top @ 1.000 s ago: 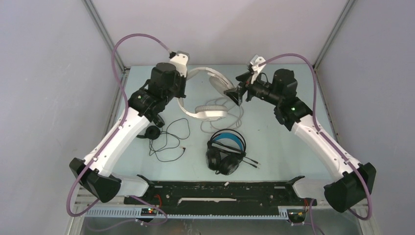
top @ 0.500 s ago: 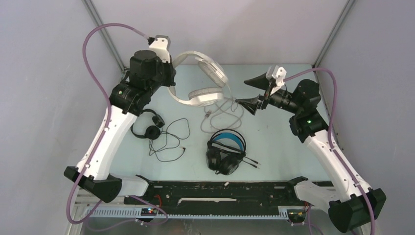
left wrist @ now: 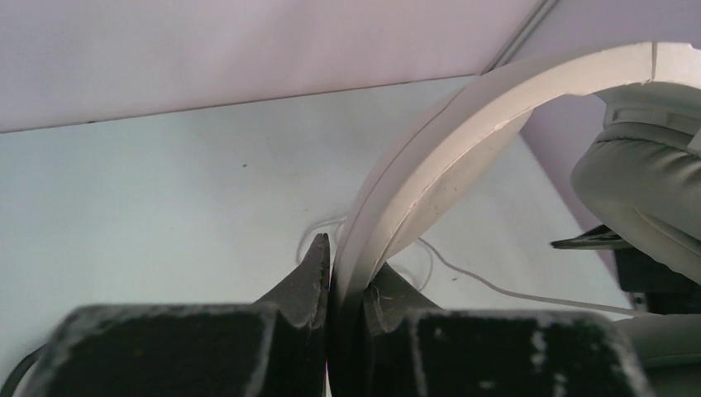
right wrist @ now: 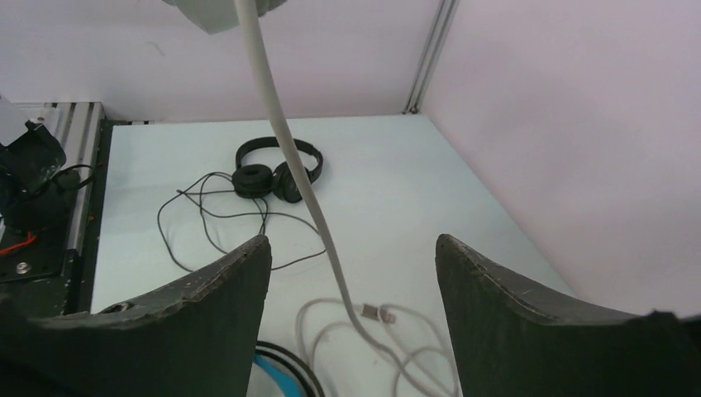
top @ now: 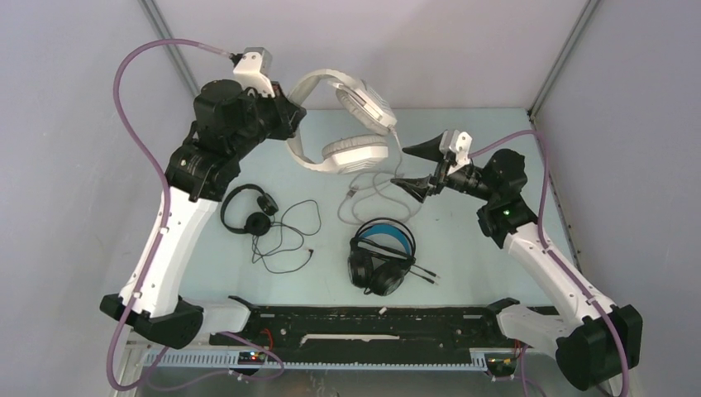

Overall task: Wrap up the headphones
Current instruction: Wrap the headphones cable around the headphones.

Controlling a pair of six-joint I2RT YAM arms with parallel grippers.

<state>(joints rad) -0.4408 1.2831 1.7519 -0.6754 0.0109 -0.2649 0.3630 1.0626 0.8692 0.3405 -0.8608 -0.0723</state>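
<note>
- The white headphones point(top: 343, 124) hang in the air toward 12 o'clock of the table point(top: 463, 248). Their cord point(right wrist: 285, 141) trails down to loose loops on the surface.
- The left gripper point(left wrist: 347, 285), at their 9 o'clock, pinches the headband.
- The right gripper point(right wrist: 351, 248), at their 4 o'clock, has its fingers spread wide, with the cord showing in the gap.
- The big black headphones point(top: 380, 256) lie at 6 o'clock.
- The small black headphones point(top: 248, 211) lie at 9 o'clock.
</note>
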